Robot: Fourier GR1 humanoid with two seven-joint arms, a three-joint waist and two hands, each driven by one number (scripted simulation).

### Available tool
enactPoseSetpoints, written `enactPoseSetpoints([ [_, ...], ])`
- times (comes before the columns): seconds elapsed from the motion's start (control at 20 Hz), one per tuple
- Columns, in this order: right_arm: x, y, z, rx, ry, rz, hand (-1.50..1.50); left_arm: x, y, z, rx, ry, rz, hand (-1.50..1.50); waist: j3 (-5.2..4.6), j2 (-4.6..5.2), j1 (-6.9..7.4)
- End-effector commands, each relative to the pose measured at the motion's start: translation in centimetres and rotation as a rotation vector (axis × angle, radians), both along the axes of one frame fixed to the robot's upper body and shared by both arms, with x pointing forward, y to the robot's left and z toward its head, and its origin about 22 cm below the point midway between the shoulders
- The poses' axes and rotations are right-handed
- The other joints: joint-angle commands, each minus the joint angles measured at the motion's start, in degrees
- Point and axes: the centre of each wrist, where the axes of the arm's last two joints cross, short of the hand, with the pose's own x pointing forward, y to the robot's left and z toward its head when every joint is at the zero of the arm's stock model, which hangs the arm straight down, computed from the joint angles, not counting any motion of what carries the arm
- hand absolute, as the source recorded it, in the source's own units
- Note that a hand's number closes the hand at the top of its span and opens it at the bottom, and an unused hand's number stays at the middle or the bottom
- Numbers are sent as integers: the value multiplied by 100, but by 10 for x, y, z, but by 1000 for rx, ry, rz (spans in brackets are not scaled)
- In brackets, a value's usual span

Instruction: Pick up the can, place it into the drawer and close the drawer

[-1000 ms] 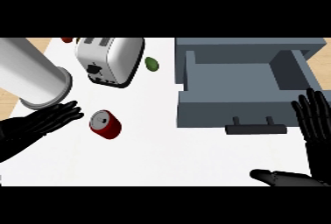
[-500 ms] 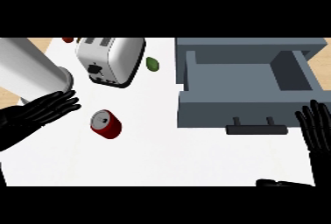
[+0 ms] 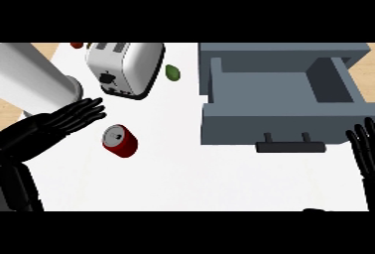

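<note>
Red can (image 3: 119, 140) stands upright near counter's (image 3: 190, 178) left edge, left hand (image 3: 67, 119) open just beside it, grey drawer (image 3: 282, 101) open at right, right hand (image 3: 364, 149) open at right edge.

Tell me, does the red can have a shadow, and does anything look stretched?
In the head view, the can stands upright on the white counter with no clear shadow that I can make out; the toaster leans outward, stretched by the steep downward angle; the open drawer looks evenly lit, without glare.

Both the left hand (image 3: 62, 120) and right hand (image 3: 364, 149) are glossy black with slender fingers.
</note>
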Motion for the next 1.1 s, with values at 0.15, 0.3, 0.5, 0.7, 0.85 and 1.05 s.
enactPoseSetpoints([
  [0.15, 22, -13, 7, -7, 4, -12, -150, -13, -23, -16, 16, 6, -9, -150, 2, -1, 50],
  [0.3, 9, -19, -1, 1, -12, -5, -150, 6, -18, -34, 26, -7, 16, -150, 0, 4, 6],
  [0.5, -18, -5, -4, -8, 5, -14, -150, 5, -17, -59, 16, 6, 42, -150, -1, 1, -10],
  [0.7, -6, -7, -4, -8, 13, 5, -150, 24, 11, -67, 44, 5, 38, -150, -4, 13, -30],
  [0.85, 0, -21, 1, 1, 5, 3, -150, 22, 23, -76, 31, 16, 80, -150, -4, 13, -23],
  [1.05, 6, 5, 11, -8, -8, 7, -150, 40, 5, -95, 58, 25, 97, -150, -7, 24, -44],
])
